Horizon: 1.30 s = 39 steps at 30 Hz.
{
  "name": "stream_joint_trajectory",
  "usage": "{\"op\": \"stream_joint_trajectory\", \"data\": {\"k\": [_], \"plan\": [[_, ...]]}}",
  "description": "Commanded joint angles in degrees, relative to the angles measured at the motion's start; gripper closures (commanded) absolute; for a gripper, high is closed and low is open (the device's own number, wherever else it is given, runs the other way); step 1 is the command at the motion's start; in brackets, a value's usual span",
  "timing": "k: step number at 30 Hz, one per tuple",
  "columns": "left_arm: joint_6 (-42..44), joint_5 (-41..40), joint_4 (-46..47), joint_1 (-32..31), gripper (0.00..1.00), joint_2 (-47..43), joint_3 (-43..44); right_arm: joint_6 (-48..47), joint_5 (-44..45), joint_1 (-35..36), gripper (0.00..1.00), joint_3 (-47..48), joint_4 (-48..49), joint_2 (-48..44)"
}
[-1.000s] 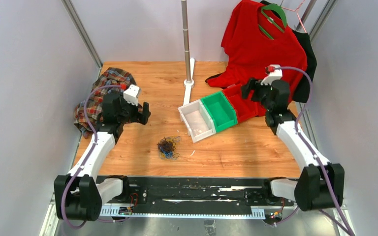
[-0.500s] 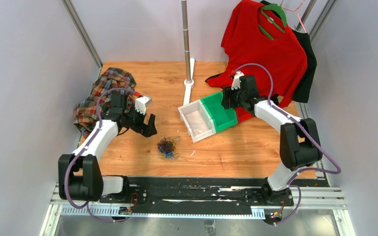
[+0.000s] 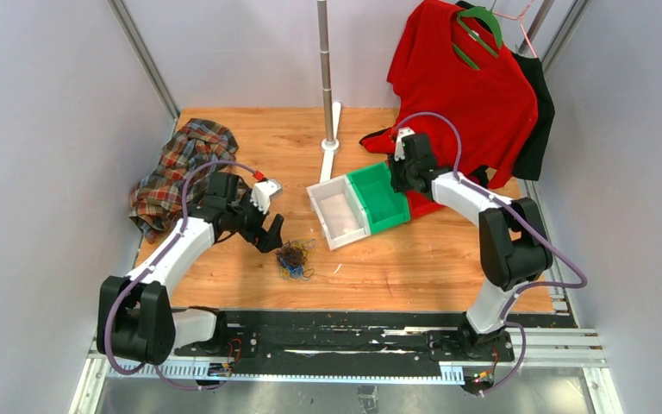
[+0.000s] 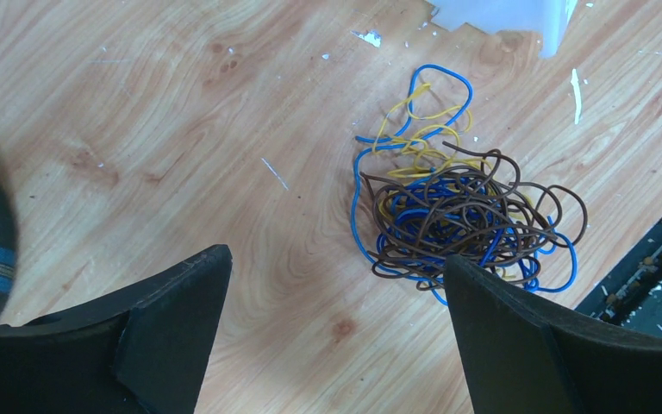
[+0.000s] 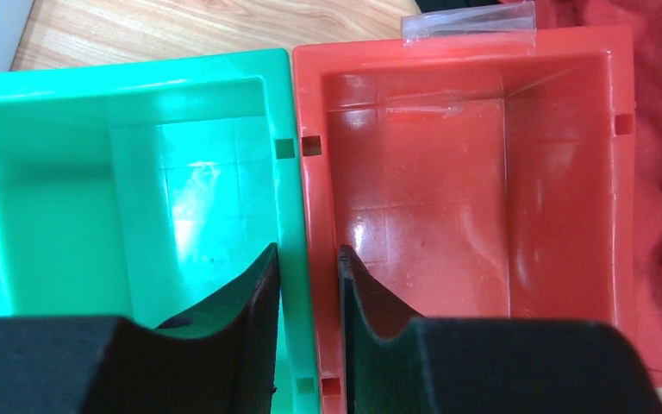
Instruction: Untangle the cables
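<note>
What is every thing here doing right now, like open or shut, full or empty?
cables: tangled in one wad on the table
left gripper: wide open, near the wad
right gripper: fingers astride the green-red bin wall, grip unclear
green bin: empty
red bin: empty
white bin: looks empty
red shirt: hanging
plaid shirt: crumpled
</note>
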Motion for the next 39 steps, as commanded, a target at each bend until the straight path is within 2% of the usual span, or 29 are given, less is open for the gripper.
{"op": "stream_joint_trajectory", "data": {"k": [1,3,12,23,32,34,37,39], "plan": [[0.4,-2.4,2.7,-1.4,0.02,-2.2,-1.5,4.3,9.9,3.6,0.95,-2.7,-0.7,-2.3],[0.2,-2.7,3.6,-1.8,0.02,-2.8,-2.0,6.1,11.8,4.4,0.99,-4.1,-1.5,-3.4],[0.9,-3.9,4.4,-4.6,0.02,-2.1,-3.1,13.9,20.7,6.2,0.99,-15.5,-0.5,-14.1],[2.1,-3.6,4.6,-5.8,0.02,-1.3,-2.7,18.0,32.8,6.1,0.99,-16.6,-6.1,-18.4],[5.1,-0.9,2.5,-6.4,0.01,-0.4,-2.6,22.7,28.1,6.4,0.98,-13.7,-4.6,-13.6],[6.2,0.4,1.5,-6.4,0.01,-0.2,-2.5,23.3,27.7,7.5,0.9,-13.1,-3.5,-13.0],[7.7,3.0,0.4,-6.4,0.02,-0.5,-2.5,22.9,29.3,9.5,0.56,-12.5,-2.2,-13.7],[8.7,4.3,0.2,-6.4,0.02,-0.9,-2.8,22.4,29.8,10.1,0.42,-12.2,-1.8,-15.1]]}}
